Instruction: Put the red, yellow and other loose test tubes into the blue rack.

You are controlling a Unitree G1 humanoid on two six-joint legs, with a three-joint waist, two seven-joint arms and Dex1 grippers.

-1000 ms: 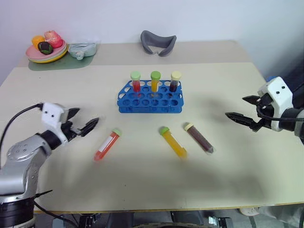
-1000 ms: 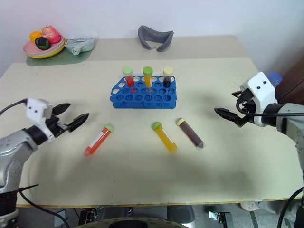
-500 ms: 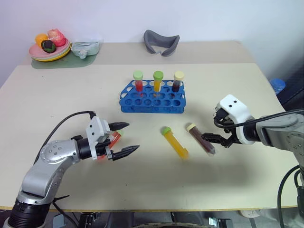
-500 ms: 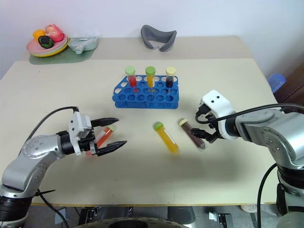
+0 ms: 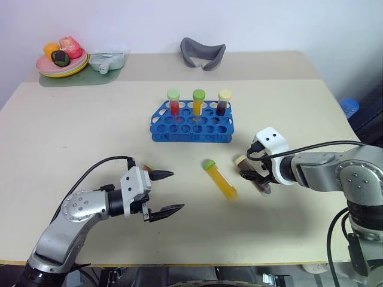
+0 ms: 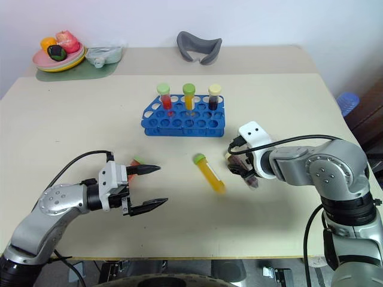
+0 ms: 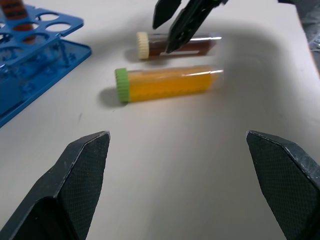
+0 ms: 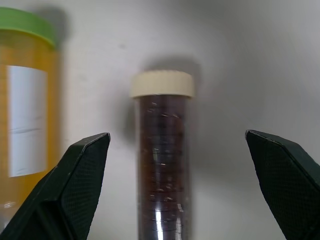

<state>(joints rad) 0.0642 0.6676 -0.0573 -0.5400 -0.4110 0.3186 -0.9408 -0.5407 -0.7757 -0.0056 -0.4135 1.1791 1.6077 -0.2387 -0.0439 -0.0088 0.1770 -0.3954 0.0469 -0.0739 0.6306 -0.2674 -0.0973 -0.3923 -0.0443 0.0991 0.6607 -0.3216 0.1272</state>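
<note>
I see a smooth cream table [image 5: 72,125] by a white wall. The blue rack [image 5: 191,124] sits mid-table holding three capped tubes. My right gripper [image 5: 251,179] is spread wide over the dark tube [image 8: 162,165]. The yellow tube [image 5: 219,180] lies beside it. My left gripper [image 5: 167,192] is wide too, over the red tube [image 6: 133,167].

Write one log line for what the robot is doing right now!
left gripper: open, over red tube | right gripper: open, over maroon tube | yellow tube: on table | blue rack: three tubes
</note>
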